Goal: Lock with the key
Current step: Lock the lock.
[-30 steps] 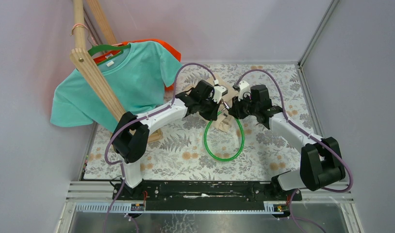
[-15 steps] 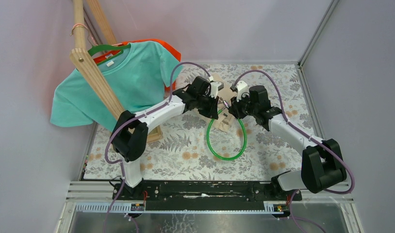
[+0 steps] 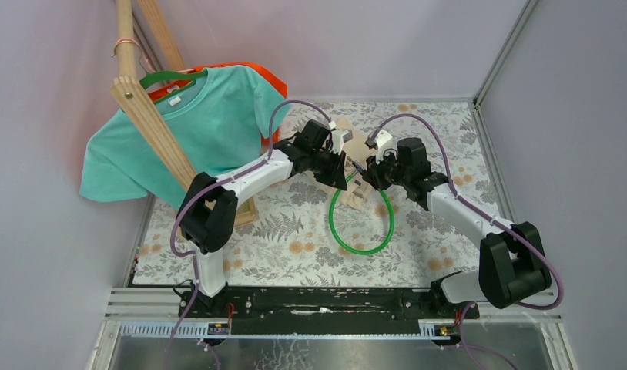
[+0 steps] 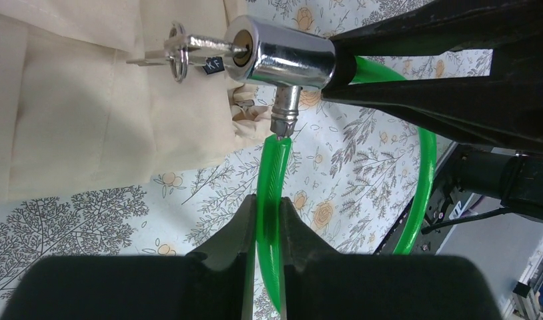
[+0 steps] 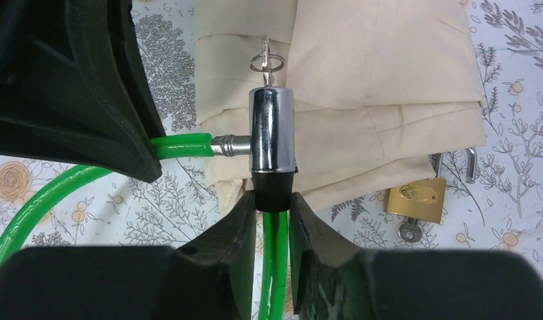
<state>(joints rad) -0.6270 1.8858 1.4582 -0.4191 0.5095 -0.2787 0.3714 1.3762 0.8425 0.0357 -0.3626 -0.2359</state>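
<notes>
Inward, left pincer (image 4: 268, 208) and right pincer (image 5: 272, 205) grip cable (image 5: 183, 145)

Floral-patterned table (image 3: 295, 254) with folded beige cloth (image 5: 389, 80) and brass padlock (image 5: 415, 195)

the left arm (image 3: 253, 176) and right arm (image 3: 461, 210) share a build: smooth white moulded plastic link shells (image 3: 210, 274) between bulky matte black joint housings (image 3: 206, 220). a thin purple cable (image 3: 296, 101) loops loose off each. the bases bolt onto a black metal rail (image 3: 326, 299). the left gripper (image 4: 269, 202) and right gripper (image 5: 272, 199) have black wedge-shaped fingers.
</notes>
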